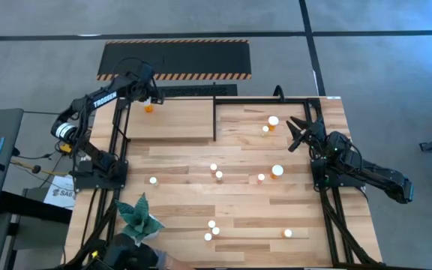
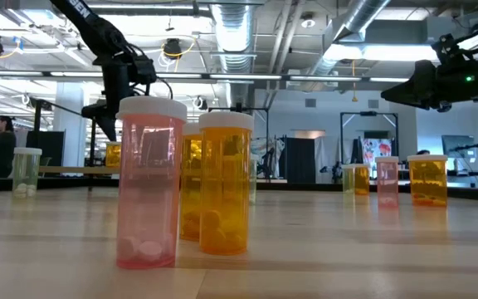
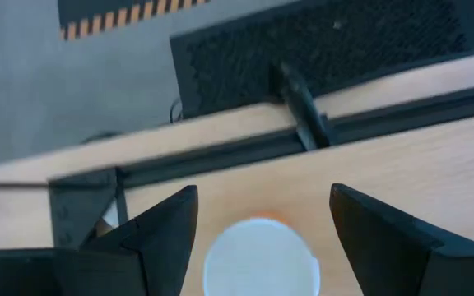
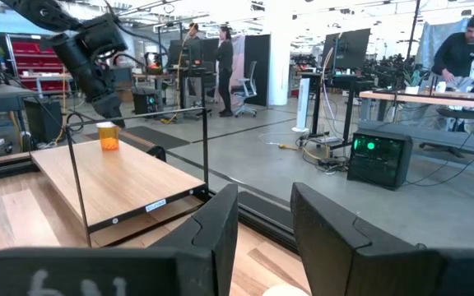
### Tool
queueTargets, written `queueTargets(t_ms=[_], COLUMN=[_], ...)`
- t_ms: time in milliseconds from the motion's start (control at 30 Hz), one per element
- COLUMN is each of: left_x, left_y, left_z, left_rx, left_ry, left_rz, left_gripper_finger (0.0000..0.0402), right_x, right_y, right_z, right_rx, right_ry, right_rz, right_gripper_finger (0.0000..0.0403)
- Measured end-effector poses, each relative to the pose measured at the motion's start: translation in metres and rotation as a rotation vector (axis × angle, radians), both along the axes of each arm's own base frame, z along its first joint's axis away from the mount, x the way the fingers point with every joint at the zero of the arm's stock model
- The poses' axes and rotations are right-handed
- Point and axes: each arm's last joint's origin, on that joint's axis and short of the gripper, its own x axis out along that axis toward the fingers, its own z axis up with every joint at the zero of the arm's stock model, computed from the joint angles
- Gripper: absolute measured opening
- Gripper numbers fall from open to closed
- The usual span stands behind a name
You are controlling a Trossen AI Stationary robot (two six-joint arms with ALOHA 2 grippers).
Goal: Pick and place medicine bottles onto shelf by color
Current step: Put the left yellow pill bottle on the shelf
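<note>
One orange bottle (image 1: 149,109) stands upright on the shelf (image 1: 178,124), at its far left corner, white cap up. The left tool (image 1: 151,95) hangs directly over it with its fingers (image 3: 159,234) spread wide and clear of the cap on both sides: released, holding nothing.

Handling, as a judgement: the medicine bottles (image 1: 218,175) are small rigid plastic cylinders, light and smooth-walled. Expect them to slip under a weak pinch and to tip if nudged off-centre. Take hold across the body just below the cap, or across the cap itself from above, with the fingers square to the axis.

Appearance: each has a white round cap and a translucent body. In the low view the nearest is a pink bottle (image 2: 148,184), with a few pills visible at its base; just beside it stands an amber bottle (image 2: 224,183), and another amber one is partly hidden behind.

Roughly ten bottles are scattered over the counter (image 1: 246,217), from centre to right, well apart from the shelf. Two stand at the far right (image 1: 273,121), near the right tool (image 1: 297,135).

The right tool hovers above the counter's right side, its fingers (image 4: 212,226) partly open, holding nothing.
</note>
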Motion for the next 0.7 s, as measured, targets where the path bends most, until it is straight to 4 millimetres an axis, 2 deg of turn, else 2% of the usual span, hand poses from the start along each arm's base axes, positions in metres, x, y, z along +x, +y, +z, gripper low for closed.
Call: queueTargets(t_ms=[200,400,700], left_x=[0.002,0.013,0.046], left_y=[-0.009,-0.025,-0.066], left_z=[0.016,0.039,0.064], left_rx=[0.053,0.153,0.224], left_ry=[-0.003,-0.070,-0.204], left_rz=[-0.062,-0.160,-0.363], left_gripper_finger=[0.0263,0.0263,0.0263], right_x=[0.000,0.000,0.000], right_y=[0.000,0.000,0.000], right_z=[0.000,0.000,0.000], right_rx=[0.000,0.000,0.000], right_ry=[0.000,0.000,0.000], right_rz=[0.000,0.000,0.000], right_gripper_finger=[0.0137,0.0139,0.0138])
